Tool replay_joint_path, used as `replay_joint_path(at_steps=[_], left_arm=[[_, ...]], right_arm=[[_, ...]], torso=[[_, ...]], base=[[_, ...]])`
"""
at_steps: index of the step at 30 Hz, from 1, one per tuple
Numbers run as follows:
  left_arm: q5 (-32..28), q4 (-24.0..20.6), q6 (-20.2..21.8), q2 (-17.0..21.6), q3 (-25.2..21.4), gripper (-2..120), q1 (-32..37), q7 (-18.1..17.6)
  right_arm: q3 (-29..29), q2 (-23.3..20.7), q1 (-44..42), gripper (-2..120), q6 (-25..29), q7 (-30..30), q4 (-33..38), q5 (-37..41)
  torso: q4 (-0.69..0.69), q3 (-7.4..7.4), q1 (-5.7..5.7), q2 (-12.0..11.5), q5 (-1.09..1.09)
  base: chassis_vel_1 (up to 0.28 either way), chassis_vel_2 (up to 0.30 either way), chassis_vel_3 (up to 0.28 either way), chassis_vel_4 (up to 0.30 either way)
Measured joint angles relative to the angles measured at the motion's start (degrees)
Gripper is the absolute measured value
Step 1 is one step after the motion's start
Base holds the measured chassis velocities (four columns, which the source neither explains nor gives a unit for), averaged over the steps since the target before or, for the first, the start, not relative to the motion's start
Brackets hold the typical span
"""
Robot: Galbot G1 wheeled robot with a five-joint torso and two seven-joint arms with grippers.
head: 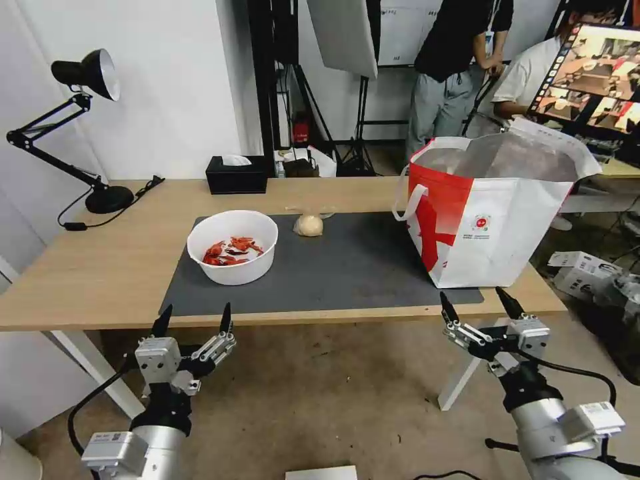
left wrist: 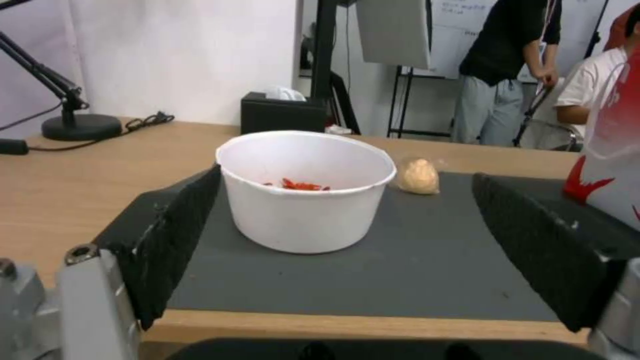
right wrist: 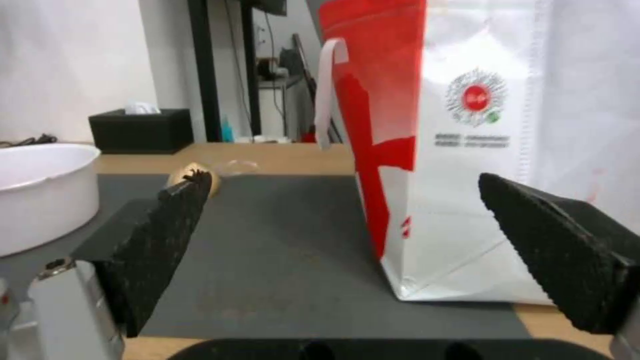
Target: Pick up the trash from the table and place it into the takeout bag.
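The white bowl (head: 232, 247) stands on the left part of the grey mat (head: 347, 267) and holds red crayfish shells (head: 231, 251) at its bottom. The wrapped bun (head: 309, 225) lies just to the right of it on the mat. The takeout bag (head: 490, 213) stands upright and open on the right end of the worktop (head: 100, 267); its silver lining shows, but what is inside is hidden. The left gripper (head: 193, 319) and right gripper (head: 479, 303) hover before the worktop's near edge, both with jaws apart and holding nothing.
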Motion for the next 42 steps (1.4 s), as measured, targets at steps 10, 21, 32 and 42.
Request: replay_joint_path(at_steps=[10, 21, 32, 42], left_arm=[[-0.34, 0.00, -0.20, 0.03, -1.74, 100, 1.07, -0.13], [1.42, 0.00, -1.25, -0.96, -2.34, 100, 3.76, -0.19], [2.04, 0.00, -3.29, -1.08, -3.48, 100, 4.96, -0.30], [2.33, 0.00, -3.66, -1.31, -3.85, 100, 4.99, -0.32]], right_arm=[[-12.80, -11.50, 24.48, 100, -3.99, 1.59, -16.05, 13.47], [-34.64, -10.07, 54.85, 100, -3.14, 1.16, -37.94, 18.62], [-44.98, 6.97, 75.03, 100, -3.85, 1.65, -66.79, 16.20], [-44.41, 18.55, 83.68, 100, -6.57, -0.66, -85.88, 13.71]], torso=[[0.01, 0.02, 0.02, -0.01, 0.00], [0.00, 0.02, 0.02, -0.01, 0.00], [0.01, 0.01, 0.02, -0.01, -0.01], [0.02, 0.01, 0.01, 0.00, -0.02]], base=[[0.000, 0.000, 0.000, 0.000], [0.000, 0.000, 0.000, 0.000], [0.000, 0.000, 0.000, 0.000], [0.000, 0.000, 0.000, 0.000]])
